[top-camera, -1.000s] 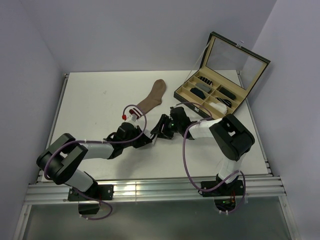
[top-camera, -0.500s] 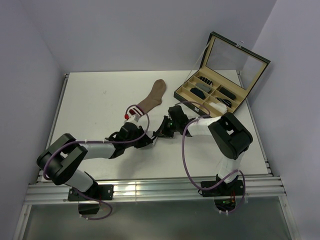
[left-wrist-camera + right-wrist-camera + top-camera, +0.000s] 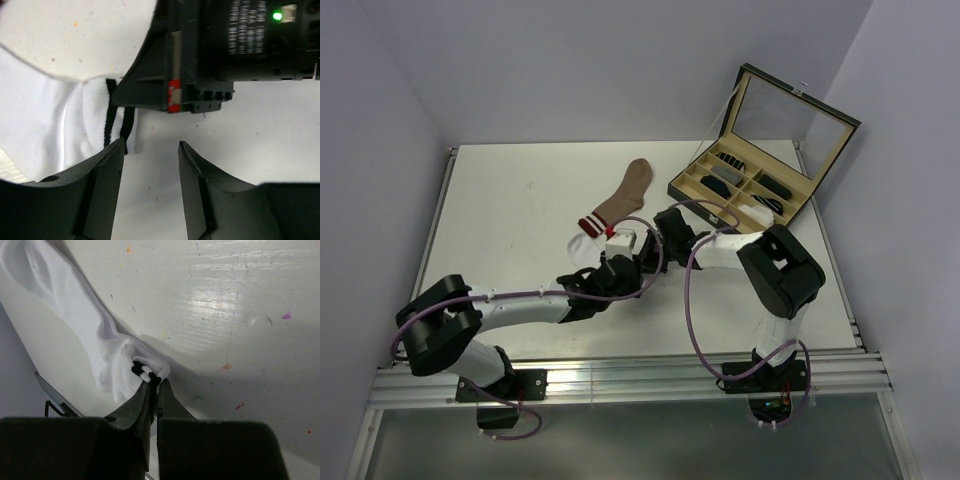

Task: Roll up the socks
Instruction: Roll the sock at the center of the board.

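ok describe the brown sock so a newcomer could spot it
On the white table, look left of the open dark compartmented box. The tan-brown fabric sock lies flat there, toe towards the back wall; unlike the white fabric sock at its near end, it has a red-and-white striped cuff.

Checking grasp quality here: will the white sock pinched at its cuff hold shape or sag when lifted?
Probably sags: the white sock trails in soft folds from the right end effector, shut on its striped cuff. Likely light, since thin fabric bunches at the pinch.
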Robot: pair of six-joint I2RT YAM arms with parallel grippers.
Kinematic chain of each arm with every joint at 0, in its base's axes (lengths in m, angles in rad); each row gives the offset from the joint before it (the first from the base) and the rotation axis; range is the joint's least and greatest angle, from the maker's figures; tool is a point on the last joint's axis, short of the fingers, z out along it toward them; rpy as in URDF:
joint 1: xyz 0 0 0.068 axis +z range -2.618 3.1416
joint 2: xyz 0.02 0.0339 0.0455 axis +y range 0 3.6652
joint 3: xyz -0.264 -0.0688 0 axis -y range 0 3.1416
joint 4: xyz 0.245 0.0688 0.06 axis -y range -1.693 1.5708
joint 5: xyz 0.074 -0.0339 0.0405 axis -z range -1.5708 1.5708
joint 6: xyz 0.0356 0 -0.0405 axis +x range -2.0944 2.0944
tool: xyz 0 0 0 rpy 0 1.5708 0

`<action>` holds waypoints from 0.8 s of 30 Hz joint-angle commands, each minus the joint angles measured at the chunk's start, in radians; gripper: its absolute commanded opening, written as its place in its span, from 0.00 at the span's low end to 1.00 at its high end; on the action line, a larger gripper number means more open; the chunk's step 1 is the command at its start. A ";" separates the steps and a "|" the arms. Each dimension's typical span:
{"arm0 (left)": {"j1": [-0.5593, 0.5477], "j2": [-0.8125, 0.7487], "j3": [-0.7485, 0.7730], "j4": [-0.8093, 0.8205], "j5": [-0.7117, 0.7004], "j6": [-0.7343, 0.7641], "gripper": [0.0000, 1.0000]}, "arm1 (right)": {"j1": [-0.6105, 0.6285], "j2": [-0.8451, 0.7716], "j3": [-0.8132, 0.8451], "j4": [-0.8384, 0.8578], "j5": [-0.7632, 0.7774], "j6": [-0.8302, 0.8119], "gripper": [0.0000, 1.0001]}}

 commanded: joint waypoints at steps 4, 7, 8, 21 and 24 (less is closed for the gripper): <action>-0.103 0.145 0.148 -0.134 -0.290 0.099 0.51 | 0.007 0.005 0.042 -0.032 0.036 -0.016 0.00; -0.134 0.202 0.185 -0.151 -0.353 0.122 0.50 | 0.007 0.007 0.046 -0.032 0.030 -0.015 0.00; -0.146 0.228 0.194 -0.160 -0.372 0.125 0.50 | 0.007 0.008 0.046 -0.029 0.030 -0.010 0.00; -0.194 0.331 0.257 -0.206 -0.548 0.154 0.46 | 0.007 0.014 0.036 -0.003 0.006 0.000 0.00; -0.194 0.355 0.266 -0.220 -0.544 0.151 0.44 | 0.007 0.014 0.036 -0.003 0.004 -0.001 0.00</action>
